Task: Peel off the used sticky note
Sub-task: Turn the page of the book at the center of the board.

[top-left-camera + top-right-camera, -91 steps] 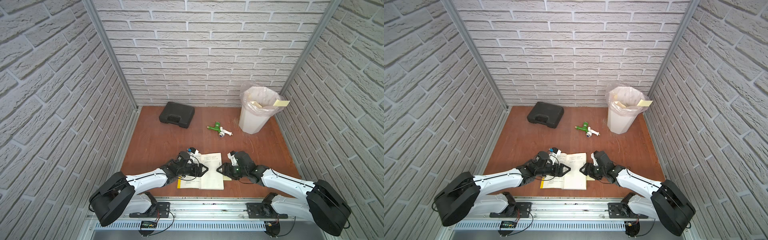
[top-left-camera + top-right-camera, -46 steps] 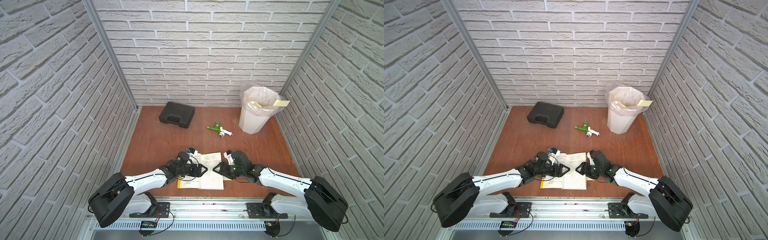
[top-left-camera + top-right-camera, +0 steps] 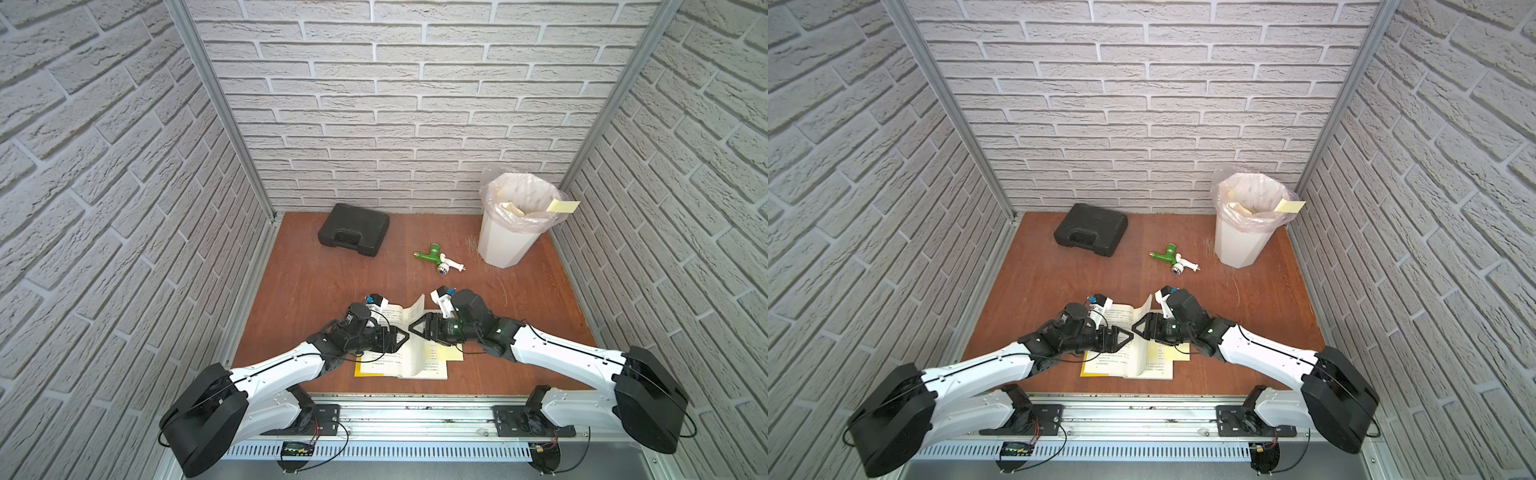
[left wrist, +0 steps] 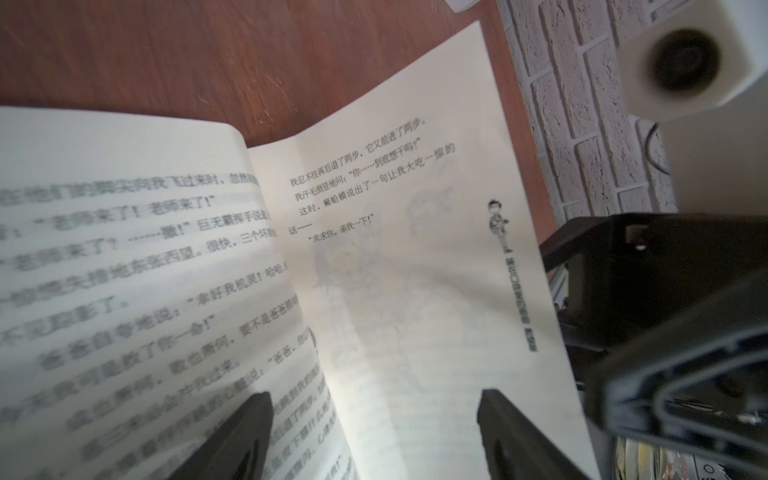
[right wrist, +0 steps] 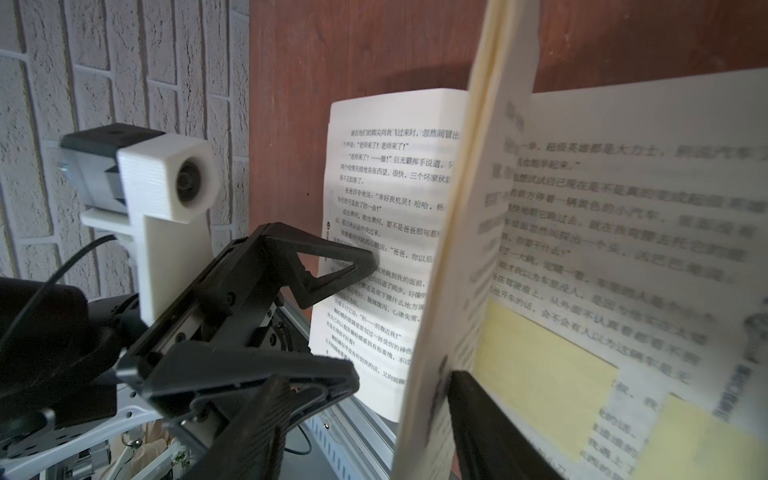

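The open book (image 3: pixel 384 360) sat at lower centre in both top views, on the wooden table (image 3: pixel 332 270), with both arms meeting right over it. One page (image 3: pixel 417 306) stood upright between the two halves.

The sticky note (image 5: pixel 540 365) was stuck on the right-hand page (image 5: pixel 623 208), lower right of the right wrist view. A second yellow note (image 5: pixel 702 444) sat just past it toward the corner.

The right gripper (image 3: pixel 417 328) had its fingers apart and the upright page stood in the gap. One finger (image 5: pixel 490 419) was right up against the leaf, but as far as I could see it wasn't pinching anything.

The left gripper (image 3: pixel 400 333) was open too and gripped nothing. Its upper finger (image 5: pixel 345 266) had the tip over the left-hand page (image 5: pixel 386 174), not touching.

Up in the upper right, the bin (image 3: pixel 498 245) had a used note (image 3: pixel 563 206) hanging off its rim.
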`<state>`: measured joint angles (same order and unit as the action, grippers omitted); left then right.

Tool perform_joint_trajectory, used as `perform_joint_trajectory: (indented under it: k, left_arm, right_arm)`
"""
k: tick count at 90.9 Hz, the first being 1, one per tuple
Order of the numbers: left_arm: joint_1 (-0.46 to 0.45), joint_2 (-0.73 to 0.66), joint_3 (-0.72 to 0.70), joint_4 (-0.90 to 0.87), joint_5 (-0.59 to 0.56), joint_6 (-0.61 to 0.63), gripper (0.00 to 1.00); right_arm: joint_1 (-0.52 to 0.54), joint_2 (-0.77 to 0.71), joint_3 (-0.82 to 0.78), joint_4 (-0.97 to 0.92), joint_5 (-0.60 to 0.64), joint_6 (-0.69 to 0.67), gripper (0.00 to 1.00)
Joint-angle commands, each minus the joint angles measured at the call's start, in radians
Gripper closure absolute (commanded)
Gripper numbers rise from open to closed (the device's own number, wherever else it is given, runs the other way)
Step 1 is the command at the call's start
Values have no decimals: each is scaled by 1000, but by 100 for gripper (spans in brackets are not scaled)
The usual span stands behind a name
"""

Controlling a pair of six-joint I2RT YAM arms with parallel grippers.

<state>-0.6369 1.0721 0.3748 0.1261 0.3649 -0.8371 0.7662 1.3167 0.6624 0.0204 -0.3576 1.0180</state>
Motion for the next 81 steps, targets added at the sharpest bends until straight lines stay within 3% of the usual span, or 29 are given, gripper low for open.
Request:
perform_joint_trajectory:
  k: [1,45,59,81]
  left_arm:
    - [24,-83,-3,-94,-29,35,18]
    - [69,-441,25,-442,-124,74,18]
    - [70,-485,80,-521,-139,108,18]
    - [70,-476,83,-462,-96,113,17]
  right_arm:
    - [21,82,53,86,-28,6,34]
    - [24,425,232,141,-131,-50,35]
    - [24,501,244,204,-161,-33,35]
    - [23,552,279,217,-191,-38,36]
